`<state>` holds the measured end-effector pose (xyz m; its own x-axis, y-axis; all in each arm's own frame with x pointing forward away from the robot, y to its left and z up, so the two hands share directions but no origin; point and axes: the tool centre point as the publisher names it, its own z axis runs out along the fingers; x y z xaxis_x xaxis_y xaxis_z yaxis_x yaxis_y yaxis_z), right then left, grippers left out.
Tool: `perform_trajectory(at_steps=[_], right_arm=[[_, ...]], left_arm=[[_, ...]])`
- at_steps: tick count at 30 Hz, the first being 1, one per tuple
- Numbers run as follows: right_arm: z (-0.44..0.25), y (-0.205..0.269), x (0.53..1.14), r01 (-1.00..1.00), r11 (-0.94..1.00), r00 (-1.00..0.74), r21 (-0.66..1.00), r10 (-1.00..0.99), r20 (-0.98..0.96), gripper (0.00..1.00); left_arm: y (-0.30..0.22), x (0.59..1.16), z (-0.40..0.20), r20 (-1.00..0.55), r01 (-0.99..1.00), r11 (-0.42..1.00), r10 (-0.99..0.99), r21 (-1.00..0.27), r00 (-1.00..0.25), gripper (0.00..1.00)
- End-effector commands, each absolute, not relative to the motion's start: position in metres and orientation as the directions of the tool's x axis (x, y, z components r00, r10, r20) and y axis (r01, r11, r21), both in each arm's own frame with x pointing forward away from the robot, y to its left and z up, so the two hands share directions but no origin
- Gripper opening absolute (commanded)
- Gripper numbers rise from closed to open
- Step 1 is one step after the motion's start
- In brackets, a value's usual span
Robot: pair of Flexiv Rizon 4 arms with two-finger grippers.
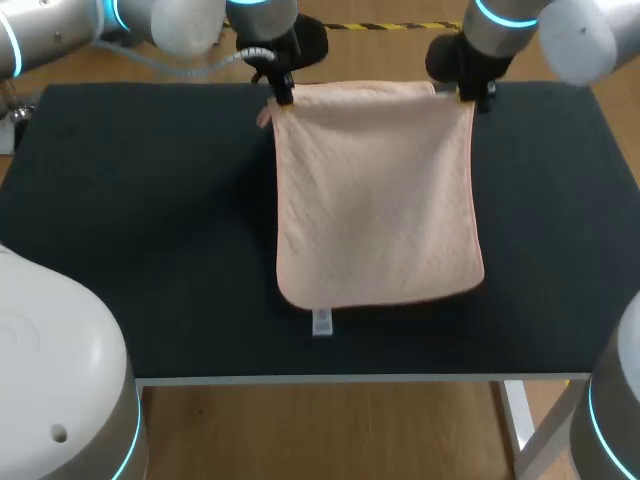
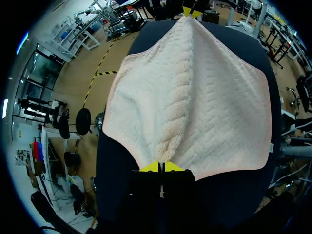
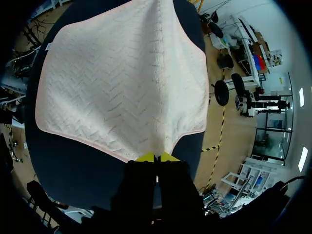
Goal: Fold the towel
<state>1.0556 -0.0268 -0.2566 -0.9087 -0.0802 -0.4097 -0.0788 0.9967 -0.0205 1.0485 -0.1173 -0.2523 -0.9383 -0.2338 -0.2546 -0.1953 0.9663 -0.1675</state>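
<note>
Peach towel pinched partway along both side edges

The towel (image 1: 375, 195) hangs over the dark table (image 1: 130, 200), right of centre, its slightly longer axis running far to near. A small white tag (image 1: 322, 322) pokes out towards the near edge at its near-left corner. The left gripper (image 1: 281, 95) is clamped partway along the left edge, and the right gripper (image 1: 466, 92) is clamped partway along the right edge.

One towel (image 1: 375, 195) over one dark worktop (image 1: 130, 220). One small white tag (image 1: 322, 321) at its near edge, probably a label. Two arms, a left arm (image 1: 150, 20) and a right arm (image 1: 540, 25), with one gripper apiece: left gripper (image 2: 161, 168), right gripper (image 3: 156, 157). Two yellow-tipped fingers (image 2: 151, 167) on each, four in all.
</note>
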Motion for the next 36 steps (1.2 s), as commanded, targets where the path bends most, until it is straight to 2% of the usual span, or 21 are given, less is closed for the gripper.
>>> perform_trajectory(at_steps=[1,9,23,27,36], right_arm=[[-0.189,-0.023,1.048,-0.095,0.995,-0.888,-0.028,-0.097,-0.45,0.0],[-0.121,-0.019,1.079,-0.099,0.995,-0.795,0.002,-0.077,-0.601,0.0],[-0.02,-0.01,1.122,-0.112,0.993,-0.611,-0.024,-0.088,-0.787,0.0],[-0.025,-0.007,1.132,-0.122,0.992,-0.605,-0.036,-0.103,-0.789,0.0],[-0.07,-0.008,1.124,-0.147,0.989,-0.677,-0.037,-0.127,-0.725,0.0]], left_arm=[[-0.108,1.048,-0.191,-0.273,-0.215,0.964,-0.251,-0.155,-0.929,0.0],[-0.097,1.089,-0.117,-0.426,-0.25,0.953,-0.3,-0.172,-0.853,0.0],[-0.098,1.143,-0.009,-0.617,-0.192,0.962,-0.273,-0.196,-0.738,0.0],[-0.096,1.151,-0.005,-0.645,-0.17,0.971,-0.239,-0.167,-0.726,0.0],[-0.089,1.143,-0.049,-0.601,-0.162,0.978,-0.21,-0.133,-0.771,0.0]])
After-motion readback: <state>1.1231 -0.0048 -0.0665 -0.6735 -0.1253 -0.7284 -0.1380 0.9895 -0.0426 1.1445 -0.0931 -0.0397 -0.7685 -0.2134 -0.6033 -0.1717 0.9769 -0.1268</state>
